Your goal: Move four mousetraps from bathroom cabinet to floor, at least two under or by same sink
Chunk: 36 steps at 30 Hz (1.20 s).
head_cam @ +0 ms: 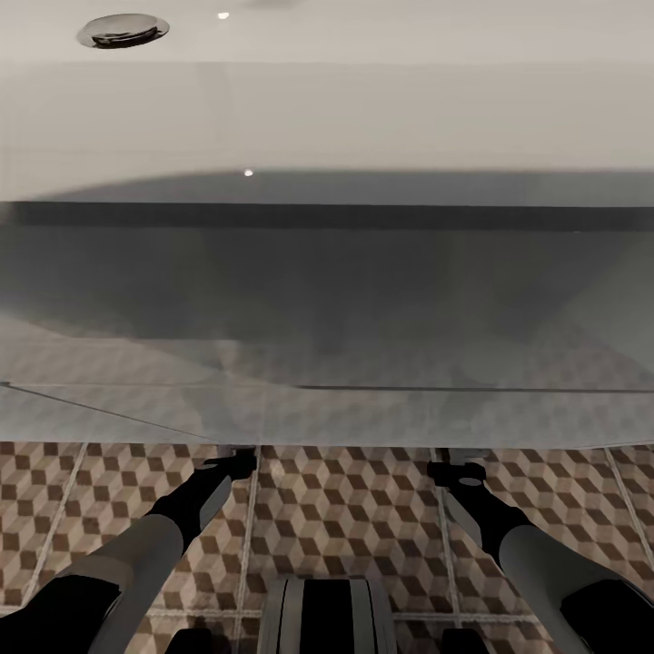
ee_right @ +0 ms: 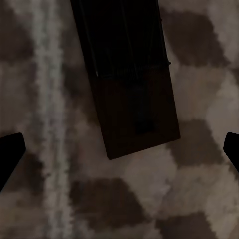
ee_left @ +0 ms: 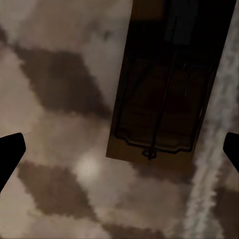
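Head view: white sink [head_cam: 327,136], shallow and rectangular, seen from above and very close; round metal drain [head_cam: 123,30] at far left of basin; front of the white drawer unit [head_cam: 327,300] below the rim, semi-transparent in the render, tile pattern faintly visible through lower part. Bathroom floor [head_cam: 345,518] beneath, large square tiles with brown, beige and white cube print, pale grout lines. Left gripper [head_cam: 238,461] and right gripper [head_cam: 457,474] both lowered to the floor just at the base of the drawer unit, well apart from each other, dark forearms with pale grey upper sleeves. Left wrist view: left gripper [ee_left: 119,152] spread wide, black fingertips [ee_left: 11,152] at opposite edges, nothing between them; one mousetrap [ee_left: 167,94] lying flat on tile [ee_left: 59,99], dark brown board with wire frame, just beside a pale grout line [ee_left: 211,164], apart from both fingertips. Right wrist view: right gripper [ee_right: 119,152] likewise spread and released, fingertips [ee_right: 11,152] at the edges; second mousetrap [ee_right: 132,84] flat on the floor, near a grout line [ee_right: 50,124], untouched by the fingers. Gap between traps and the drawer unit's base not readable; apparently close to its foot. Images blurred, trap mechanism detail indistinct.
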### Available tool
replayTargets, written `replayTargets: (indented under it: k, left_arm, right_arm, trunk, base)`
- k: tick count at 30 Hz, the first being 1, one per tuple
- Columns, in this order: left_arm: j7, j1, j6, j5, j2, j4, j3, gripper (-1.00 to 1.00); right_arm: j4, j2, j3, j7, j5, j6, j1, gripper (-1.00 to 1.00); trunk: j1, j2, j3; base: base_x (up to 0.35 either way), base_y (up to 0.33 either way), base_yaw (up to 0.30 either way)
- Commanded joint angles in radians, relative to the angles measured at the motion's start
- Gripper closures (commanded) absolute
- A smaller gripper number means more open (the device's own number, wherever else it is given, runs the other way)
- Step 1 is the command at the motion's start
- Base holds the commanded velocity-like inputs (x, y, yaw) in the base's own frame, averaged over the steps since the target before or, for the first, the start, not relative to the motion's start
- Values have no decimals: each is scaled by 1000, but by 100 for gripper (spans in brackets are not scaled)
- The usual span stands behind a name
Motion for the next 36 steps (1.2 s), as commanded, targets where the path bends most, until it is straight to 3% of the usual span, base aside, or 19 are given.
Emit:
replayTargets:
  k: [1,36]
  left_arm:
    - [8,0,5,10,1,-2,-8,-100]
    - [8,1,-20,-2,-1,-27,-15,-100]
  right_arm:
    - [-2,-1,8,-6,-7,4,0,-100]
    - [-2,-1,9,-6,-7,4,0,-100]
  trunk:
    - [0,0,-1]
    - [0,0,-1]
  base:
    - [0,0,0]
    - [0,0,0]
